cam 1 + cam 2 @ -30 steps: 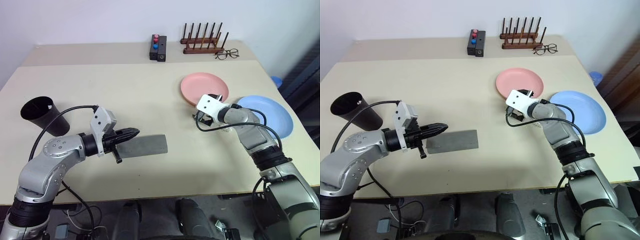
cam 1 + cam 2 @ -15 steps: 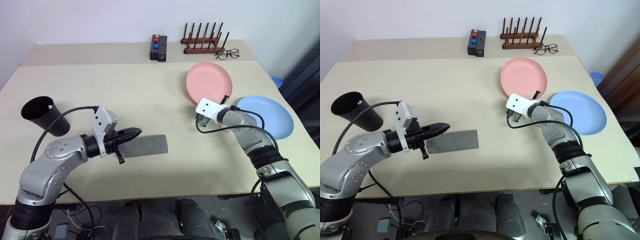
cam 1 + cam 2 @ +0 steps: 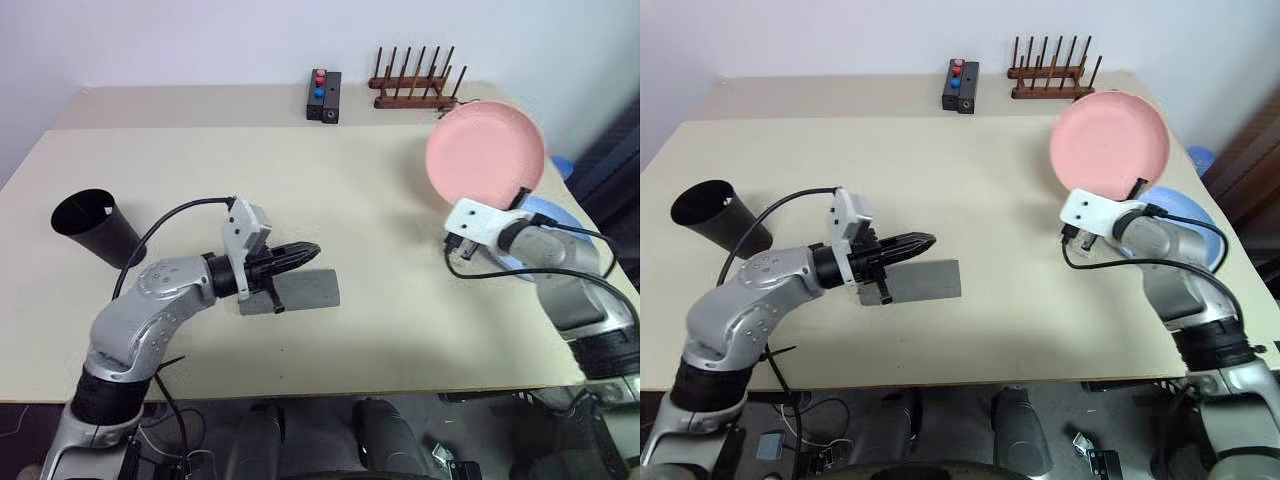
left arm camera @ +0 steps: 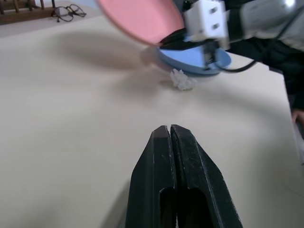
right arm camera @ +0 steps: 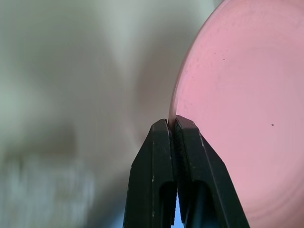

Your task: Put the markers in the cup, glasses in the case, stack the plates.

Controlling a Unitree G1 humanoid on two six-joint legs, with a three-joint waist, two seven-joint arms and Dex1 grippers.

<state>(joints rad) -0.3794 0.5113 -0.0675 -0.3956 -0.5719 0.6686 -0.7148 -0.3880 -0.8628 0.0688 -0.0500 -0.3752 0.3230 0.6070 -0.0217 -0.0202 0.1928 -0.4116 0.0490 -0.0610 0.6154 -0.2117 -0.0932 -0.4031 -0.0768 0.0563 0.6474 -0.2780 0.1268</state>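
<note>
Over the right side of the pale beige desk (image 3: 300, 180), the robot's right pincer (image 5: 172, 124) is pinched on the rim of the round salmon-pink plate (image 3: 486, 153), holding it tilted on edge in the air above the light blue round plate (image 3: 1196, 213), which lies flat near the desk's right edge. Toward the desk's front left, the left pincer (image 3: 308, 250) points level and to the right, its two black fingers pressed together and holding nothing; it hangs just above the near end of the grey fabric-textured glasses case (image 3: 310, 289), a flat oblong lying on the desk. At the far left, well apart from the case, stands the tall black tapered cup (image 3: 92, 226), leaning in the head views. Along the back edge sit a small black box with red and blue buttons (image 3: 323, 94) and a dark wooden peg rack (image 3: 414, 84). Thin-framed clear-lens spectacles (image 4: 69, 11) lie beside that rack, and a small crumpled bit of clear material (image 4: 183, 80) rests on the desk near the blue plate.
</note>
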